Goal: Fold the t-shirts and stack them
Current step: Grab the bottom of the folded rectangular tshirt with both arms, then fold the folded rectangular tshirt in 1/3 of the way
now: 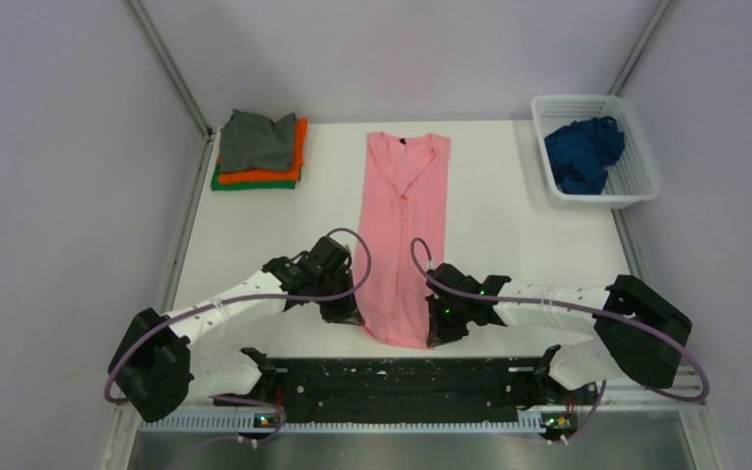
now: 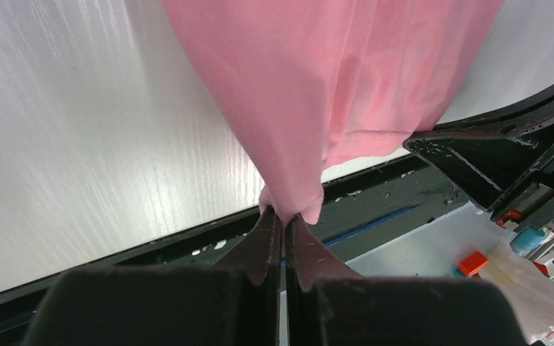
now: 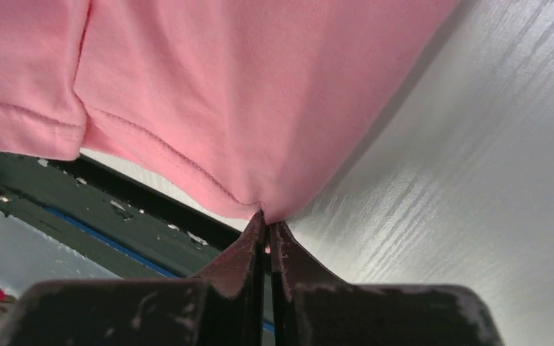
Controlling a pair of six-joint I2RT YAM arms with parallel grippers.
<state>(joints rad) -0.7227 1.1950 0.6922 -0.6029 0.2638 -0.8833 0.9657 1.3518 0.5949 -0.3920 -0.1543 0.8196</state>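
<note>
A light pink t-shirt (image 1: 403, 235) lies as a long narrow strip down the middle of the table, its dark neck label at the far end. My left gripper (image 1: 351, 318) is shut on its near left hem corner (image 2: 288, 205). My right gripper (image 1: 438, 331) is shut on its near right hem corner (image 3: 263, 209). The left corner is lifted a little off the table. A stack of folded tees (image 1: 259, 152), grey on orange on green, sits at the far left. A dark blue tee (image 1: 584, 154) lies crumpled in the basket.
The white lattice basket (image 1: 636, 166) stands at the far right corner. A black rail (image 1: 401, 377) runs along the table's near edge between the arm bases. Grey walls close in the left, right and back.
</note>
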